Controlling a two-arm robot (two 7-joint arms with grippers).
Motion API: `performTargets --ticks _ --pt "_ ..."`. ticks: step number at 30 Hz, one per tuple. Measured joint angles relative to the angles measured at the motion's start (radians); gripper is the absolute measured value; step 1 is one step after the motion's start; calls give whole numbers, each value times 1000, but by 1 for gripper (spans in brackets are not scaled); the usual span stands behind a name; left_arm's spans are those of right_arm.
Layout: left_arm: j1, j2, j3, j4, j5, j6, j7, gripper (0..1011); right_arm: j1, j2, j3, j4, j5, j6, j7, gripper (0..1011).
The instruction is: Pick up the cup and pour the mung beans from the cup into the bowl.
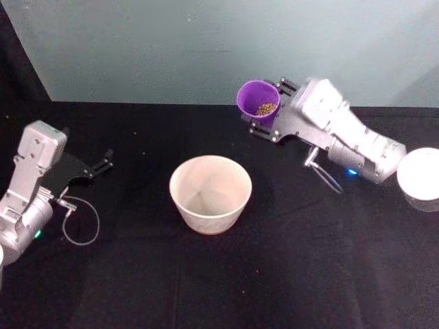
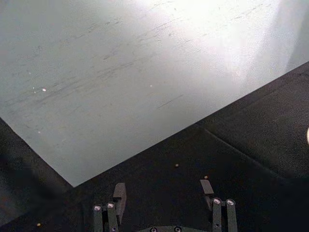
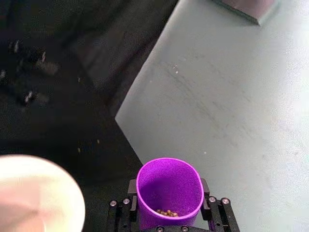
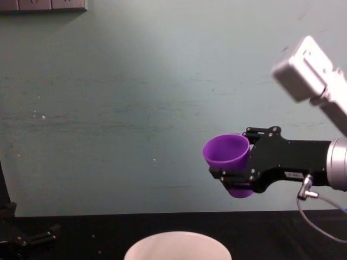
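My right gripper (image 1: 266, 118) is shut on the purple cup (image 1: 258, 100), holding it in the air behind and to the right of the bowl (image 1: 210, 193). The cup (image 4: 229, 155) leans toward the left, its rim higher than the bowl (image 4: 178, 246). A small heap of mung beans (image 1: 266, 108) lies inside the cup (image 3: 169, 192), and the mung beans (image 3: 166, 212) rest against its lower wall. The pale bowl (image 3: 36, 195) looks empty. My left gripper (image 1: 98, 168) is held open a little above the black table at the left, and its fingers (image 2: 119, 195) hold nothing.
The white round thing at the right edge is part of my right arm. A loose cable loop (image 1: 81, 222) lies by the left arm. A pale green wall (image 4: 135, 108) stands behind the black table (image 1: 274, 274). A few stray beans (image 2: 176, 166) dot the cloth.
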Motion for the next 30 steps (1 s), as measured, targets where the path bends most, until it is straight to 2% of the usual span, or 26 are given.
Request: performTargets --ticks 1,2,3,5,10,13,16,22,24,28,29,30 --pt "0 0 0 0 0 0 0 1000 1 6 -13 -6 -43 -7 -16 729" --pt "0 0 0 0 0 0 0 1000 1 9 -19 -9 -64 -10 -23 729" --pt "0 0 0 0 0 0 0 1000 2 15 -31 -16 -108 -12 -36 729" --pt "0 0 0 0 0 0 0 1000 4 24 -48 -26 -164 -13 -51 729" --pt "0 0 0 0 0 0 0 1000 8 38 -77 -43 -253 -14 -63 729" --pt "0 0 0 0 0 0 0 1000 13 49 -106 -59 -341 -15 -74 729" --pt "0 0 0 0 0 0 0 1000 15 55 -121 -67 -394 -14 -86 729" --pt "0 0 0 0 0 0 0 1000 16 70 -159 -90 -544 -13 -136 729" --pt "0 0 0 0 0 0 0 1000 16 72 -166 -94 -573 -12 -146 729" --pt "0 0 0 0 0 0 0 1000 16 74 -187 -101 -664 -5 -178 729" --pt "0 0 0 0 0 0 0 1000 16 74 -187 -101 -664 -5 -178 729" --pt "0 0 0 0 0 0 0 1000 16 74 -193 -103 -689 -4 -188 729"
